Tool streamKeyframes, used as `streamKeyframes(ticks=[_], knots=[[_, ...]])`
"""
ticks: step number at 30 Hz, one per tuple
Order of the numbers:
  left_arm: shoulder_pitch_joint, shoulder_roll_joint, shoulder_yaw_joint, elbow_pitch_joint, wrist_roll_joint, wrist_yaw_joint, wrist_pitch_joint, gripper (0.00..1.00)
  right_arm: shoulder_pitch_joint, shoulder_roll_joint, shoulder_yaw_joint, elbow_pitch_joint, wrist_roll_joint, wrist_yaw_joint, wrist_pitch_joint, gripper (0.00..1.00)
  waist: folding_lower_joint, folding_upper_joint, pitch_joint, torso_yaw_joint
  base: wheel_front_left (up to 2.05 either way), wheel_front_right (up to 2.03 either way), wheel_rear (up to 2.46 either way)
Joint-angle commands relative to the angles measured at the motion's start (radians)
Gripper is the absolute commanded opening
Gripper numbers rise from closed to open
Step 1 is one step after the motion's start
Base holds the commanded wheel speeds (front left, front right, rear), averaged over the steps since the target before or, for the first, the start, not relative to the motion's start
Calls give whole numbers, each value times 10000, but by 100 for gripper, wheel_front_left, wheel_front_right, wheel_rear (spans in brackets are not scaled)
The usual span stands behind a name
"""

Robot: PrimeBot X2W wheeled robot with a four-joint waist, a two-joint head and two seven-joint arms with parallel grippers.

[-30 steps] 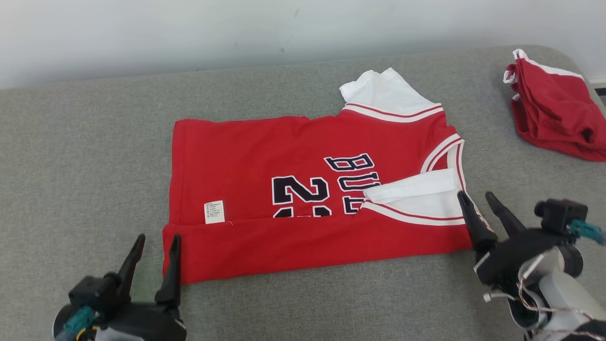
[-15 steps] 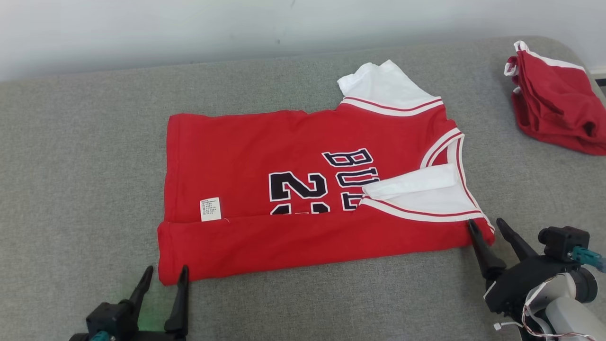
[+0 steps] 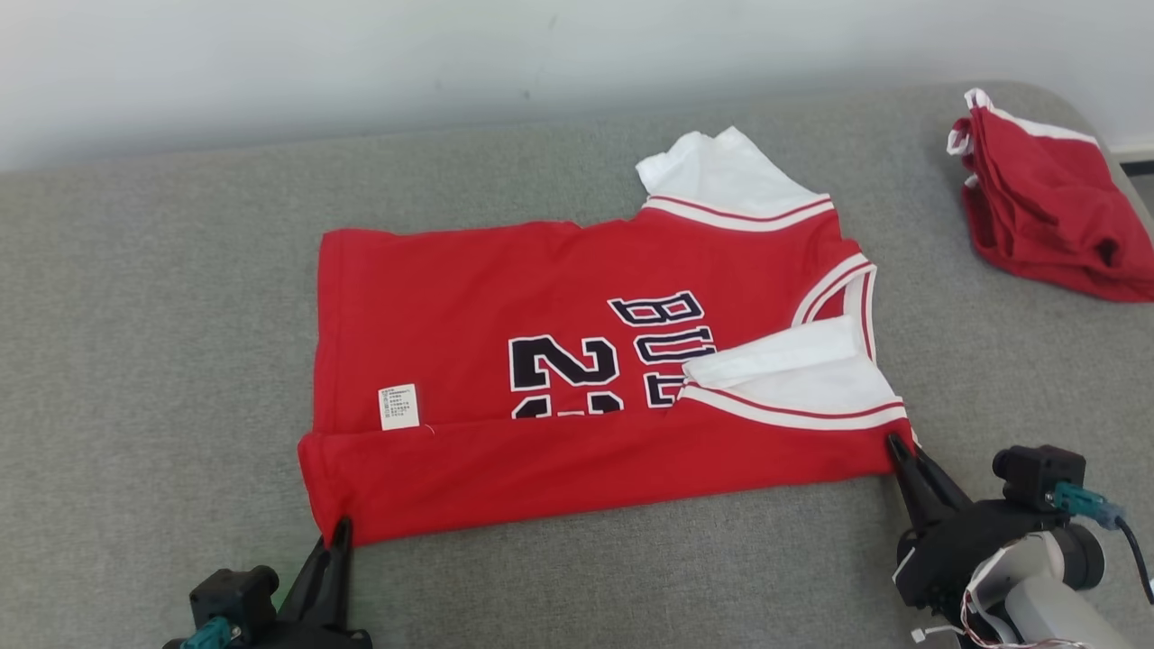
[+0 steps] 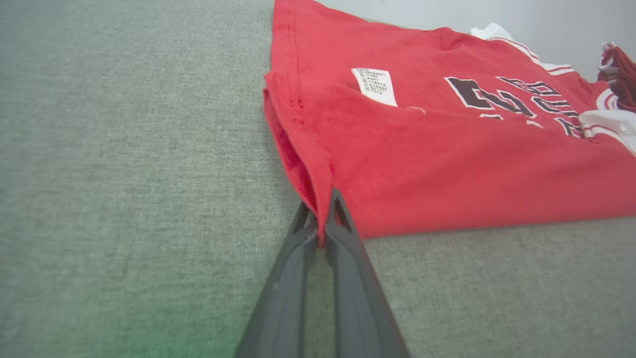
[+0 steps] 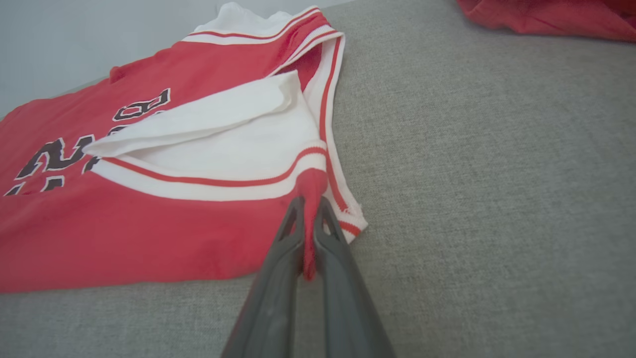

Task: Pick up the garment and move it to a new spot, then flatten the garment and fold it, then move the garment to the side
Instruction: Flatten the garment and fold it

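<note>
Grey cushion (image 3: pixel 135 361) bears the garment (image 3: pixel 541 288) crosswise beyond us, our left claw (image 3: pixel 339 539) closed on its near hem corner, our right claw (image 3: pixel 902 455) on its near shoulder corner.

Centre of padded surface (image 3: pixel 162 315): garment (image 3: pixel 577 379) lies flat, its near strip folded over onto it. Tag (image 3: pixel 398 406) sits on the left part, just behind the fold. One sleeve (image 3: pixel 721 176) sticks out at far right; other sleeve (image 3: pixel 802 374) lies folded on top, right side. Left gripper (image 3: pixel 341 530) pinches the near-left corner, right gripper (image 3: pixel 895 443) the near-right corner. Second garment (image 3: pixel 1046 225) far right, well apart. Wall (image 3: pixel 361 54) behind.
</note>
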Motion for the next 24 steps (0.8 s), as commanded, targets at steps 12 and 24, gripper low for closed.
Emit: streamKeyframes(ticks=[12,24], knots=[[1742,-112,437,-1074,47,-21,-29,0,1977,-209,-346,-1127,254,-29,-129,0,0,-1,-994,451,0,0,0],[2875,-130,302,-1615,298,249,21,48,4109,195,-1738,-2936,-485,-29,983,6,0,-1,-1312,509,0,0,0]])
